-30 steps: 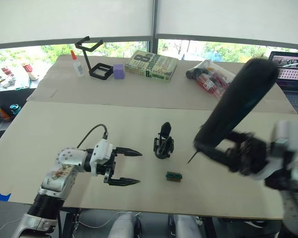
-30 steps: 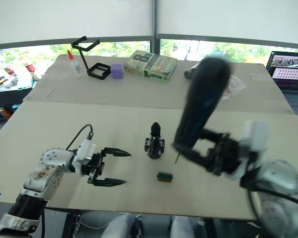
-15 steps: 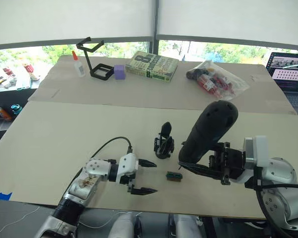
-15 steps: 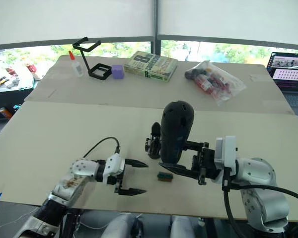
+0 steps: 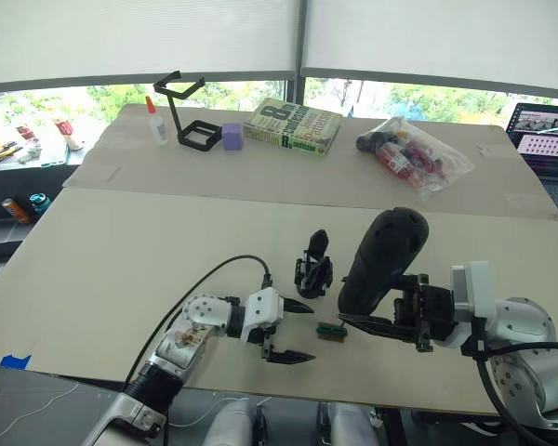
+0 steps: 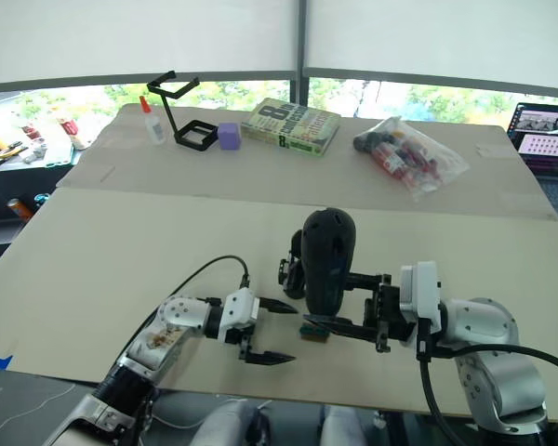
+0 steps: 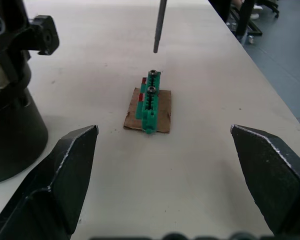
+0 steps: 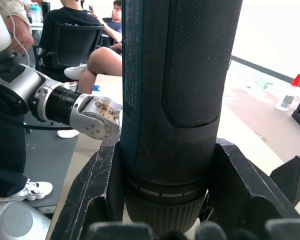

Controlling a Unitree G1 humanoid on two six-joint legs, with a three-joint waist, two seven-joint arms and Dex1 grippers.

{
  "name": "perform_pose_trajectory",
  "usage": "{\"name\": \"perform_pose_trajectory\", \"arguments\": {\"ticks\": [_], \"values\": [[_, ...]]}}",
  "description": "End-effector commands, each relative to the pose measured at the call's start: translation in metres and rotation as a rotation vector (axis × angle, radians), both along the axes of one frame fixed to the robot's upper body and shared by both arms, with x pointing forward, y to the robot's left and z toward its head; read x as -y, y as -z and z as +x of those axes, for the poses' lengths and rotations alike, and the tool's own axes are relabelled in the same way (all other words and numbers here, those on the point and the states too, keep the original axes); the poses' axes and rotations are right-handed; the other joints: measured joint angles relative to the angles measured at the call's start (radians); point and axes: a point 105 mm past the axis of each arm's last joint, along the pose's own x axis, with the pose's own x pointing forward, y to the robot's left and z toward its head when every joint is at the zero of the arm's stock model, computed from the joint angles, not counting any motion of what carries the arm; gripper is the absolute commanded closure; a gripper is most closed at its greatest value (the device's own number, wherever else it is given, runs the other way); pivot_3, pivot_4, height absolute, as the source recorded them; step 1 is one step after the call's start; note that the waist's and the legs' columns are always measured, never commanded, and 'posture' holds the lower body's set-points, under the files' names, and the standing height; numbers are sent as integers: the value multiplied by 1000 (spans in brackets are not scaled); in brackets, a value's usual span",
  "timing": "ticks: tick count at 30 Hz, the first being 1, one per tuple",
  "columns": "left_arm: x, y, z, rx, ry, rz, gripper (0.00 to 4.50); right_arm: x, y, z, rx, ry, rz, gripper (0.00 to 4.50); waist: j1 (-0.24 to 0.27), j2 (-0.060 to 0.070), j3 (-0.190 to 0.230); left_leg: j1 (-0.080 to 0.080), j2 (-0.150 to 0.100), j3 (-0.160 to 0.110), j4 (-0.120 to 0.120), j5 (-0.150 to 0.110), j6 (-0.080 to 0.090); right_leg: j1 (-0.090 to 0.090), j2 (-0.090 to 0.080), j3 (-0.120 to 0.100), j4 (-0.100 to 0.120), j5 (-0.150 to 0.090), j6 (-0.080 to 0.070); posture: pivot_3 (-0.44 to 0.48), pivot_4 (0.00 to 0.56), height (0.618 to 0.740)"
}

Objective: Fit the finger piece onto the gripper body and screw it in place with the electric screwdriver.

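- Right gripper [image 5: 383, 322] clamped around the electric screwdriver [image 5: 381, 260], held upright, bit [image 7: 160, 25] hanging just above the green-and-brown block [image 7: 150, 102] (two screws on it).
- Left gripper [image 5: 296, 331] spread wide, empty, just left of the block.
- Gripper body [image 5: 313, 268] stands on the table [image 5: 121, 251] just beyond the block, finger pointing up.

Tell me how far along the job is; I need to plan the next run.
Done: the right gripper holds the electric screwdriver, and the gripper body stands on the table with a pointed finger projecting. In hand: the screwdriver's bit hangs just above the screws in the small green block, with the open left gripper beside it. Left: driving a screw into the gripper body; whether that finger is properly seated can't be told.
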Motion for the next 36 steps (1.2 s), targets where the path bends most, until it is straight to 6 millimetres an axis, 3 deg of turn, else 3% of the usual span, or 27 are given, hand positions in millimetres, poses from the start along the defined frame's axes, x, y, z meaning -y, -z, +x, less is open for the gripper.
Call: {"name": "perform_pose_trajectory", "arguments": {"ticks": [1,19,36], "values": [[7,6,-7,-45,31,22,0,0,-10,-4,60,-11,18,2573,1,0,0,0,0,0,0,0,0,0,0,0,0,0,0,0,150,740],[-3,-6,-9,-61,22,25,0,3,-5,-2,51,11,5,2573,-9,0,0,-1,0,0,0,0,0,-1,-1,-1,0,0,1,0,150,740],[-7,18,-8,-51,-1,38,0,2,2,1,37,23,3,2573,-6,0,0,0,0,0,0,0,0,0,-2,-1,0,0,0,0,150,740]]}}
